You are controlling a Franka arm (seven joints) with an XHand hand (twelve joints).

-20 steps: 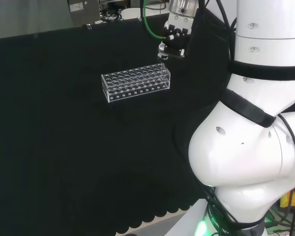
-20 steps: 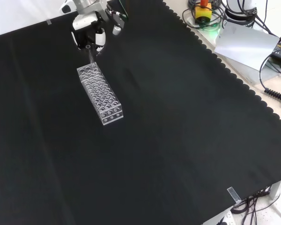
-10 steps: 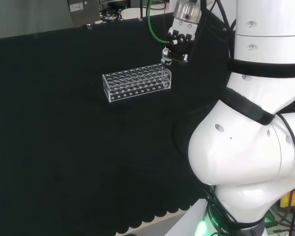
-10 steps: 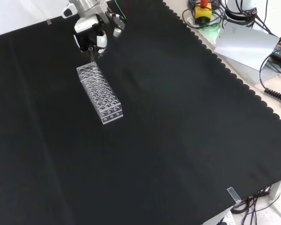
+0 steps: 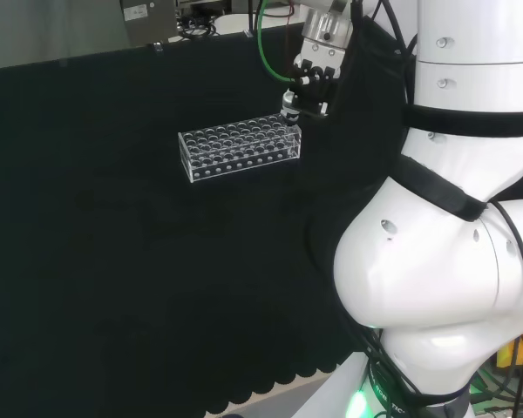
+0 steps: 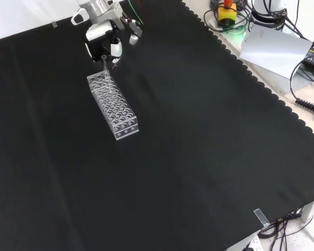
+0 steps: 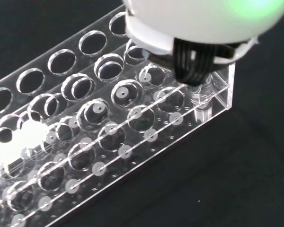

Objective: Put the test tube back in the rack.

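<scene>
Hand: the black and white hand (image 6: 105, 41) hangs over the far end of the rack in the front view, its fingers (image 5: 298, 96) curled down and pinched on the tube.
Test tube: the thin clear glass test tube (image 6: 104, 67) stands upright under the hand, its lower end (image 7: 201, 97) in a corner hole of the rack.
Rack: the clear plastic rack with rows of round holes (image 5: 240, 146) stands on the counter.
Counter: black cloth (image 6: 199, 136) covers it.

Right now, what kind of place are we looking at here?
Probably a robotics lab bench: a black cloth covers it, a clear test tube rack stands on it, and cables lie at the bench edge.
</scene>
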